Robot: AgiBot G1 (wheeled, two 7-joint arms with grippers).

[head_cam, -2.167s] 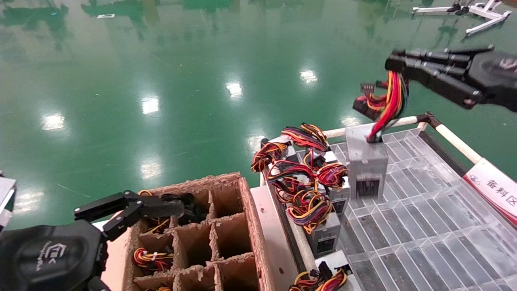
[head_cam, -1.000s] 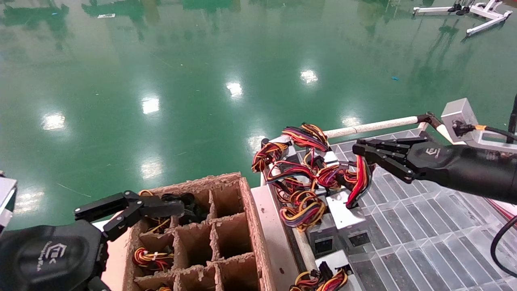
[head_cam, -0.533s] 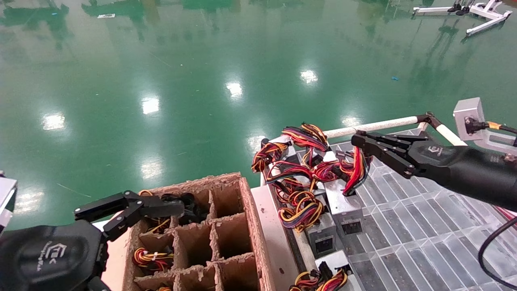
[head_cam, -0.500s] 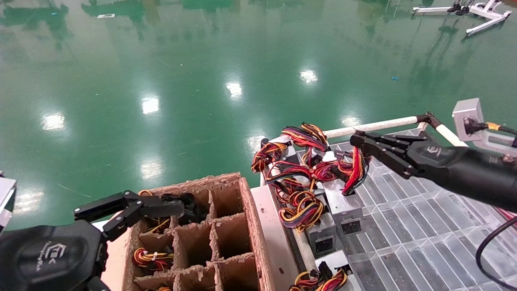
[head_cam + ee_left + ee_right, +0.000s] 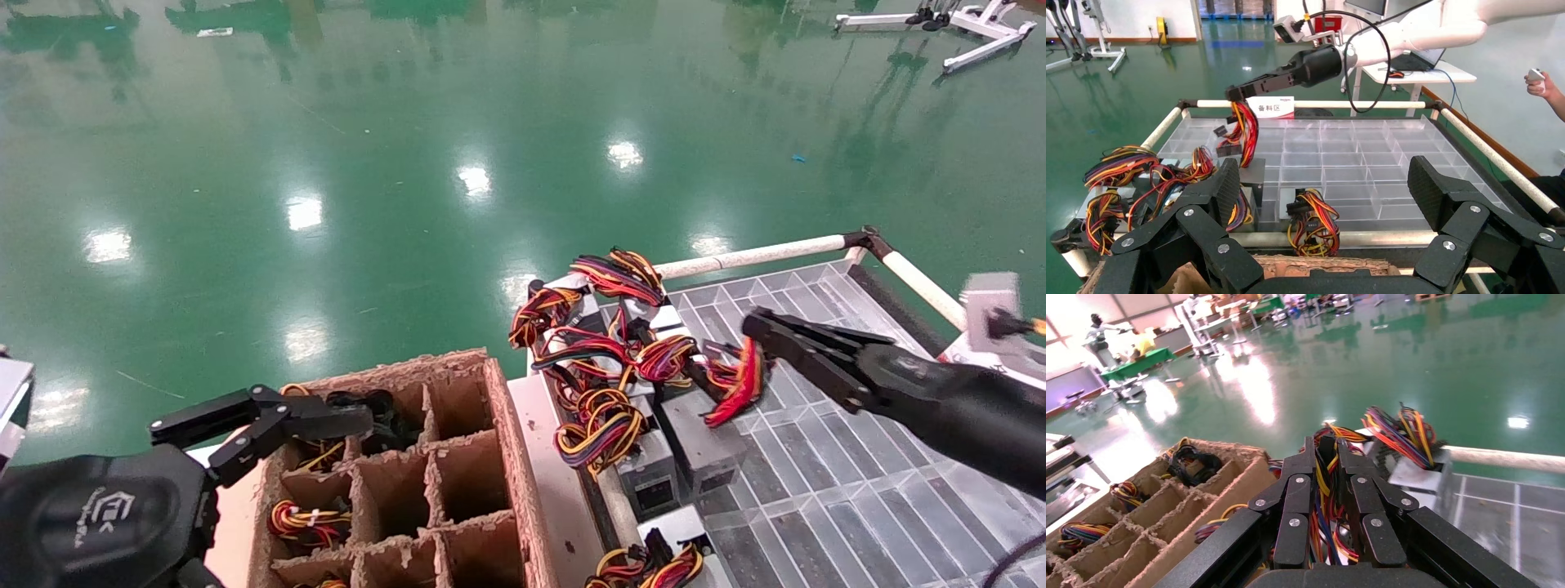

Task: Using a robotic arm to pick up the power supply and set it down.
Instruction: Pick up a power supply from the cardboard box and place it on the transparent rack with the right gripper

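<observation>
The power supply [image 5: 701, 439], a silver-grey box, lies on the clear divided tray [image 5: 858, 465] beside similar units. Its mostly red wire bundle [image 5: 735, 382] rises from the box to my right gripper [image 5: 756, 329], which is shut on the wires. The right wrist view shows that gripper [image 5: 1324, 448] with the wires [image 5: 1321, 484] pinched between its fingers. From the left wrist view the right gripper [image 5: 1237, 94] holds the red bundle [image 5: 1247, 131] above the box [image 5: 1253, 174]. My left gripper [image 5: 270, 418] hangs open over the cardboard box [image 5: 500, 425], nothing between its fingers [image 5: 1223, 190].
Other power supplies with purple-orange-yellow loops [image 5: 609, 420] crowd the tray's left side, one [image 5: 1310, 223] at its near edge. White rails [image 5: 752, 255] border the tray. Several cardboard cells hold wire bundles [image 5: 306, 523]. A red-and-white sign [image 5: 1001, 380] stands at the right.
The right gripper brought the hanging power supply down from high above the tray. The box now lies on the tray next to the other units, wires still gripped. The left arm stayed put.
</observation>
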